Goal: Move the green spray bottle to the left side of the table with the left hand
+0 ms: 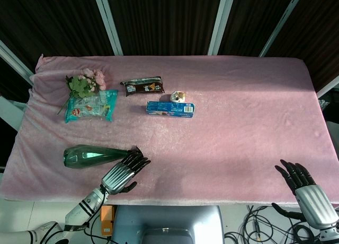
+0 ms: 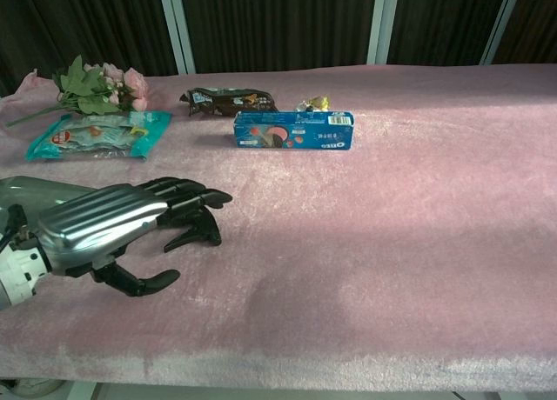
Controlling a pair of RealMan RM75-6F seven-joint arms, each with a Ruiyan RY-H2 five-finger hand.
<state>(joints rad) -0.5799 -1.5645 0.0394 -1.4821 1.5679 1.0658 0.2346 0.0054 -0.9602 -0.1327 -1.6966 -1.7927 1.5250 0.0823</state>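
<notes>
The green spray bottle [image 1: 87, 156] lies on its side near the front left of the pink table [image 1: 238, 111], its black nozzle pointing right. My left hand [image 1: 123, 172] hovers just in front of the nozzle end, fingers spread over it, holding nothing. In the chest view the left hand [image 2: 122, 222] covers most of the bottle [image 2: 35, 194], and the nozzle and trigger peek out under the fingers and part of the green body behind the hand. My right hand [image 1: 304, 188] stays open at the front right edge, off the table.
At the back left lie a bunch of pink flowers [image 1: 85, 84] and a teal snack bag [image 1: 90, 106]. Nearer the middle are a brown snack pack [image 1: 143, 87], a blue Oreo box [image 1: 170, 108] and a small wrapped item [image 1: 178, 96].
</notes>
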